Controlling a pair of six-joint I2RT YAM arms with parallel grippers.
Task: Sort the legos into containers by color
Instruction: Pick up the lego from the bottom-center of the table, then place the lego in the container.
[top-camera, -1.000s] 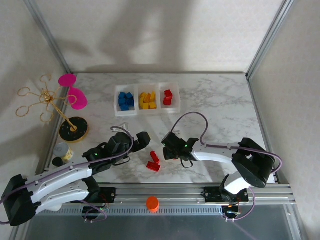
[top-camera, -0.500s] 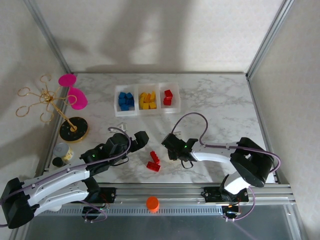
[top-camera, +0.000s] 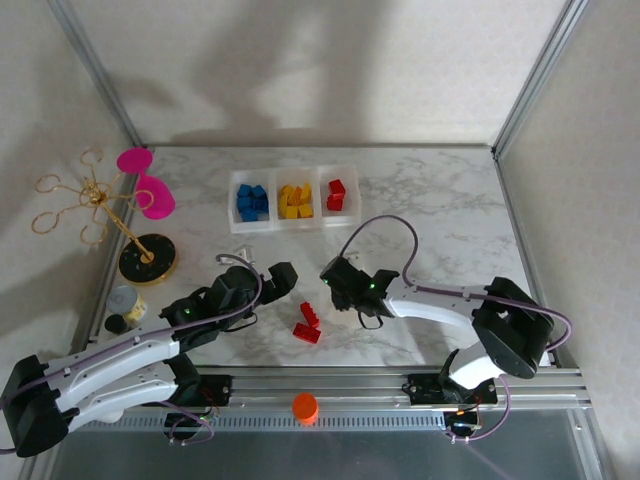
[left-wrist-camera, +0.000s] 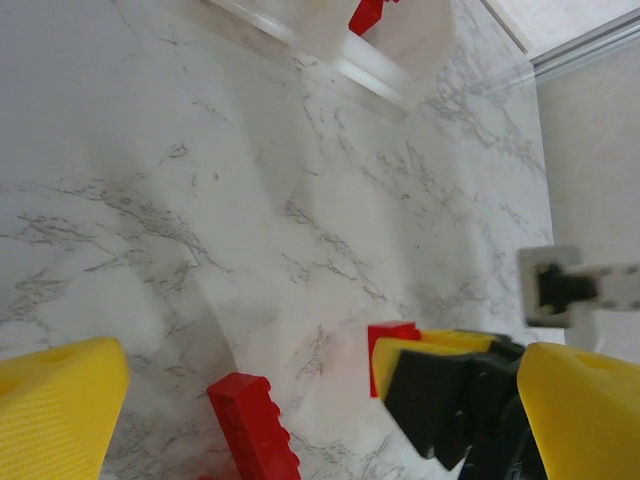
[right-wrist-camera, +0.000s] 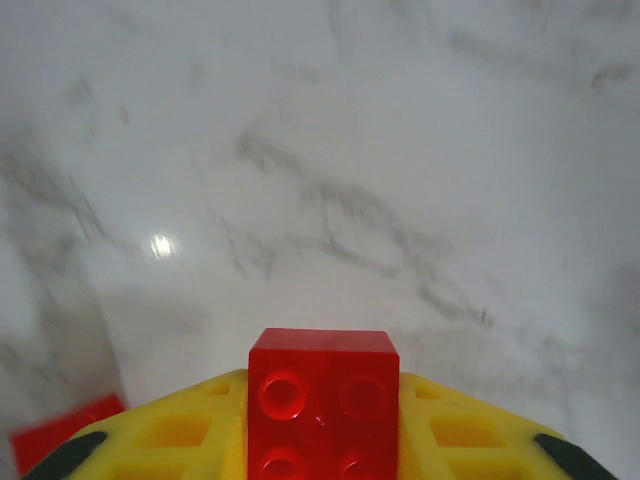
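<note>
Now the right pincer (right-wrist-camera: 322, 440) clamps a red brick (right-wrist-camera: 322, 375); a shallow grip could drop it before the far bin (top-camera: 339, 216); the left pincer (left-wrist-camera: 320, 400) gapes empty.

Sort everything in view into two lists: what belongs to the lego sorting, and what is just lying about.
Job: red brick in the right gripper; loose red bricks; bins; sorted bricks inside them.
Lying about: pink cups; gold stand; orange cap.
</note>
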